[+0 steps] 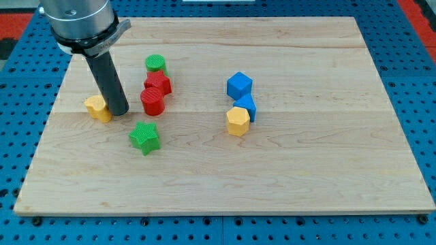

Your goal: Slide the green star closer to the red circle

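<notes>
The green star (pixel 144 137) lies on the wooden board, left of centre. The red circle (pixel 152 101) stands a little above it and to its right, touching a second red block (pixel 158 83). A green circle (pixel 156 64) sits just above that red block. My tip (pixel 118 111) rests on the board left of the red circle and above-left of the green star, apart from both. It is close beside a yellow block (pixel 98 107) on its left.
A blue cube (pixel 239 86), a second blue block (pixel 246 107) and a yellow hexagon-like block (pixel 237 121) cluster right of centre. The wooden board (pixel 327 136) lies on a blue perforated table. The arm's grey body (pixel 78 20) hangs over the board's top left corner.
</notes>
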### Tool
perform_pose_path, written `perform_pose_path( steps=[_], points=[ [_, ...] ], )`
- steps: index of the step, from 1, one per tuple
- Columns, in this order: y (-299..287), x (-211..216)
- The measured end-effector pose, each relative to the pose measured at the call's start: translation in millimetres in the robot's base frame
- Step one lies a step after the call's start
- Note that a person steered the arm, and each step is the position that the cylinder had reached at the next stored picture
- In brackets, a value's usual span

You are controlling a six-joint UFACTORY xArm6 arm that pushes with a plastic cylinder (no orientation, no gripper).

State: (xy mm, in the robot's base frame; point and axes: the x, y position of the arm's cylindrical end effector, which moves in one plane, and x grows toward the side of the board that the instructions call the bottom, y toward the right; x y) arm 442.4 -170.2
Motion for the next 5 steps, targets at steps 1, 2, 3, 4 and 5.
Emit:
perform_pose_path(
  steps=[1, 2, 3, 4, 5],
  points=[
    [0.8, 16.6],
    [1.5, 49.0],
    [8.6, 85.6],
    [42.6, 144.4],
    [71.6, 122.0]
  ],
)
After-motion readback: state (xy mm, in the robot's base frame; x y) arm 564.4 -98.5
